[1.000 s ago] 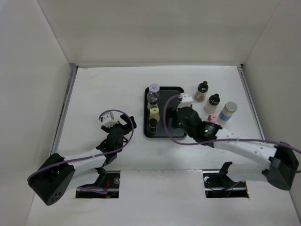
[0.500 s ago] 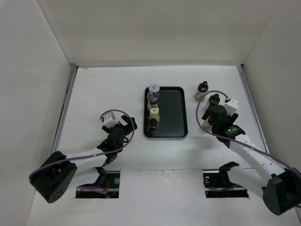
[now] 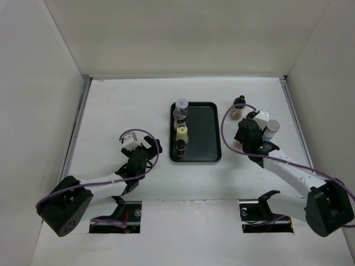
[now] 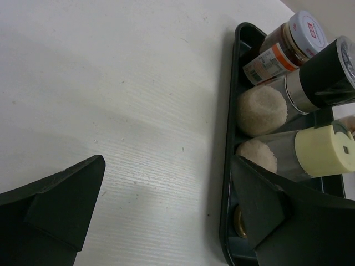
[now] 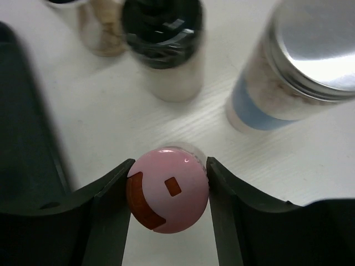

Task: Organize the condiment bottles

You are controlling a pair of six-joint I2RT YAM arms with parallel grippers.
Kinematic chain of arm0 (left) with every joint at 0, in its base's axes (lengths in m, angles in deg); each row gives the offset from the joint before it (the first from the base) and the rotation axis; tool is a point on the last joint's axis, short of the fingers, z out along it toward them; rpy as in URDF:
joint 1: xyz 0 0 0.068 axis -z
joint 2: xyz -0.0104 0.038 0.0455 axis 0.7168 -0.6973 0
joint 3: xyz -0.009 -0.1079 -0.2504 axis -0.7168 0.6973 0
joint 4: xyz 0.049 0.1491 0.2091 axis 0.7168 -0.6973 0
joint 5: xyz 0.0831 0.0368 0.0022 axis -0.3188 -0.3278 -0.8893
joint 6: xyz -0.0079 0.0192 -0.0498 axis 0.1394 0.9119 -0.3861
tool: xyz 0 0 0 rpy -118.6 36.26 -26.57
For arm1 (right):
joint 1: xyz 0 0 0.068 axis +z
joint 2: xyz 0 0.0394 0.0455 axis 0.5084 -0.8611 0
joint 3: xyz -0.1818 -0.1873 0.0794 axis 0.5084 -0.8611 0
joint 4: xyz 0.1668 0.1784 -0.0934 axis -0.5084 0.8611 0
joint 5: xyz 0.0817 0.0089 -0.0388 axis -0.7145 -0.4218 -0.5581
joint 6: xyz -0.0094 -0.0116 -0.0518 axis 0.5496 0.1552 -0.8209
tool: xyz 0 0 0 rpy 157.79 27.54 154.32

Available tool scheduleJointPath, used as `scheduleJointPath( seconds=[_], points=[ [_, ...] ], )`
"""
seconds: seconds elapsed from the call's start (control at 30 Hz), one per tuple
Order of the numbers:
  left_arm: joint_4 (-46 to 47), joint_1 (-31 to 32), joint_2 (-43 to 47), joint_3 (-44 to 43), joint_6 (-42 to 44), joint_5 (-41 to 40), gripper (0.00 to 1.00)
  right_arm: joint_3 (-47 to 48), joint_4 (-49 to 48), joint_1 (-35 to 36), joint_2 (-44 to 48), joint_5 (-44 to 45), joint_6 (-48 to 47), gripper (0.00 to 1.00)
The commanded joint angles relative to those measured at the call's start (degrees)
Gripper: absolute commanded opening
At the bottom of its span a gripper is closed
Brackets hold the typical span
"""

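Left gripper (image 4: 166, 221): spread wide, nothing between the matte black, wedge-shaped fingers (image 4: 61, 205); hanging over bare table just left of the tray.
Table (image 4: 111, 83): white, matte, with a faint wood grain.
Right gripper (image 5: 170, 162): closed in on the pink-capped bottle, one dark finger pressed to each side of the cap.
Pink-capped bottle (image 5: 168, 190): lifted off the table right of the tray, outside it; glossy domed cap with a small red-brown rectangle and a red-brown crescent at its edge; body hidden beneath the cap.
Tray (image 4: 227, 166): flat, black, rectangular, with rounded corners and a low raised rim; right half bare.
Row on the tray: four bottles in a line along the left side.
Dark-capped bottle (image 3: 180, 145): nearest in the row, slim.
Yellow-capped bottle (image 4: 324, 149): next; smooth pale-yellow cap, clear body, pale grainy powder inside.
Silver-collared bottle (image 4: 327, 72): third; black cap over a shiny metal band, clear body, the same pale grainy fill.
Pale-lidded jar (image 4: 283, 47): farthest in the row; red-orange label, brown contents.
White cylinder (image 5: 294, 66): tall and round, brushed-metal lid, blue band around a pale body; on the table beyond and right of the pink cap, apart from it.
Black-capped bottle (image 5: 162, 44): glossy ridged cap, clear body, pale contents; directly beyond the pink cap.
Tan-filled bottle (image 3: 238, 108): farthest back, knob-shaped black cap, right of the tray's far corner.
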Motion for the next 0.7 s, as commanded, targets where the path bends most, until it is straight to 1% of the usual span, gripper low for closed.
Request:
scheduleJointPath(
  seconds=[0.0, 0.07, 0.17, 0.33, 0.5, 0.67],
  points=[
    [2.6, -0.2, -0.6, -1.4, -0.6, 0.6, 1.00, 8.1, -5.9, 4.6, -0.1, 4.1, -4.7, 0.38],
    [2.8, -0.2, -2.1, -1.9, -0.6, 0.7, 1.00, 11.2, -9.2, 5.1, -3.6, 0.2, -5.5, 0.39],
    [2.8, -0.2, -1.1, -1.7, -0.7, 1.5, 1.00, 16.4, -16.1, 5.5, -12.3, -7.8, -6.3, 0.39],
    [2.8, -0.6, -1.5, -1.7, -0.7, 1.6, 1.00, 28.4, -20.9, 6.8, -28.4, -12.5, -6.7, 0.39],
    [2.9, -0.5, -1.8, -1.7, -0.7, 1.7, 1.00, 40.3, -20.3, 7.4, -40.3, -15.6, -8.3, 0.40],
    [3.2, -0.4, -0.9, -1.4, -0.7, 1.6, 1.00, 47.6, -17.9, 7.6, -47.6, -15.8, -8.7, 0.40]
  ],
)
